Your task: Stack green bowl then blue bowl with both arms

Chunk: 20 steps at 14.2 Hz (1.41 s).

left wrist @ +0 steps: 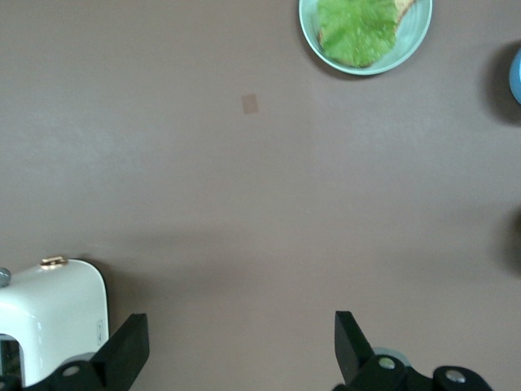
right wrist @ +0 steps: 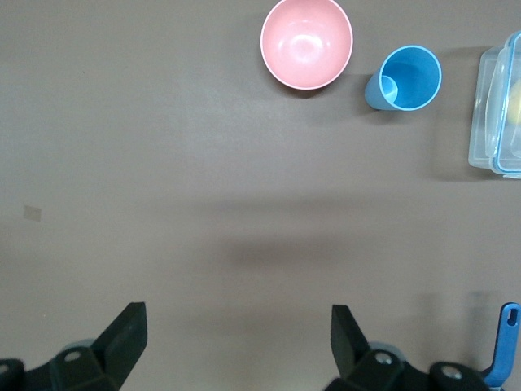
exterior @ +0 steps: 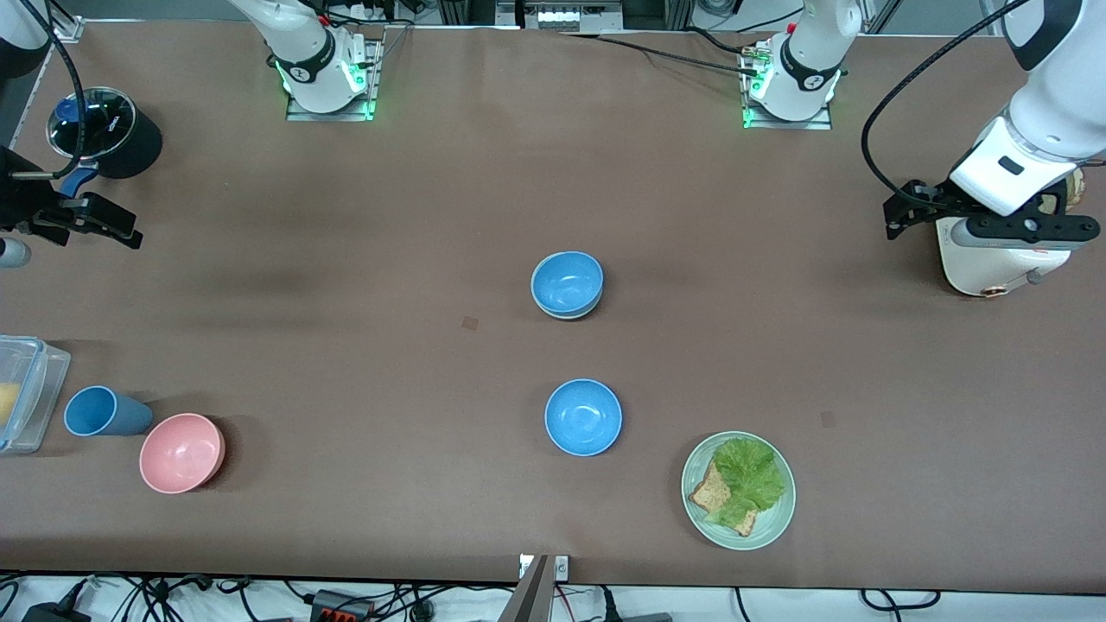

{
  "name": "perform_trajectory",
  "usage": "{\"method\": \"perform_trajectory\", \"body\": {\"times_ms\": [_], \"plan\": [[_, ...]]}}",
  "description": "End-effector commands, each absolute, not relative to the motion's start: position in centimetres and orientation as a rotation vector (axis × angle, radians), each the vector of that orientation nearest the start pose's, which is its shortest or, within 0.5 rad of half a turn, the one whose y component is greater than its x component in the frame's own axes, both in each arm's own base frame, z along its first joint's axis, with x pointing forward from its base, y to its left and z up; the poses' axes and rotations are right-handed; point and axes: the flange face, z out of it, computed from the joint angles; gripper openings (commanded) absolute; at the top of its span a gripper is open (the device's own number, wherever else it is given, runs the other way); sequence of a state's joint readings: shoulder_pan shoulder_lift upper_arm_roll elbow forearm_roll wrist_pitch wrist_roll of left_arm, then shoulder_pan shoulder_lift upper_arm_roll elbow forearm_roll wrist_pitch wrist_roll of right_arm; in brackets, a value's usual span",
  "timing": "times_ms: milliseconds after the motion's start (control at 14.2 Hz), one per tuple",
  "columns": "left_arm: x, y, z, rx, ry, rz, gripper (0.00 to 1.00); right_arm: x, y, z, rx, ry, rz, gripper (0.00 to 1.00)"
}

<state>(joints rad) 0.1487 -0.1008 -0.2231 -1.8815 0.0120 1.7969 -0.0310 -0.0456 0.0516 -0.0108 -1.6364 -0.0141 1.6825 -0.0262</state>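
Observation:
A blue bowl [exterior: 567, 282] sits nested in the green bowl, of which only a pale mint rim [exterior: 570, 314] shows beneath it, at mid-table. A second blue bowl [exterior: 583, 416] stands alone, nearer the front camera; its edge shows in the left wrist view [left wrist: 516, 75]. My left gripper [exterior: 894, 218] hangs open and empty beside a white appliance at the left arm's end; its fingers spread over bare table [left wrist: 240, 354]. My right gripper [exterior: 125, 229] hangs open and empty at the right arm's end [right wrist: 236, 346], over bare table.
A green plate [exterior: 782, 510] [left wrist: 411, 41] with lettuce and toast lies near the front edge. A pink bowl [exterior: 181, 452] [right wrist: 306, 42], a blue cup [exterior: 99, 412] [right wrist: 404, 79] and a clear container [exterior: 30, 393] [right wrist: 496, 106] stand at the right arm's end. A black lidded pot [exterior: 108, 130] and a white appliance [exterior: 985, 259] [left wrist: 49, 314] stand near the grippers.

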Motion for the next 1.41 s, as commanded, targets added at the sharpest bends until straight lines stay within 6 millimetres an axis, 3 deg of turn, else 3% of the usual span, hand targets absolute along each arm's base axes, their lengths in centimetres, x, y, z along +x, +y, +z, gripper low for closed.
{"method": "perform_trajectory", "body": {"times_ms": [0, 353, 495, 848, 1342], "plan": [[52.3, -5.4, 56.2, -3.166, 0.081, 0.013, 1.00, 56.9, -3.3, 58.1, -3.154, 0.041, -0.016, 1.00], [52.7, -5.4, 57.4, -3.215, 0.076, 0.033, 1.00, 56.9, -3.3, 58.0, -3.154, 0.041, -0.009, 1.00], [53.9, -5.3, 56.9, -3.222, 0.074, 0.067, 1.00, 56.9, -3.3, 58.1, -3.154, 0.041, -0.011, 1.00], [53.9, -5.8, 56.8, -3.218, 0.096, 0.104, 1.00, 56.9, -3.3, 58.1, -3.154, 0.039, -0.011, 1.00], [54.5, -4.9, 56.2, -3.225, 0.075, 0.111, 1.00, 56.8, -3.3, 58.3, -3.154, 0.039, -0.021, 1.00]]}}
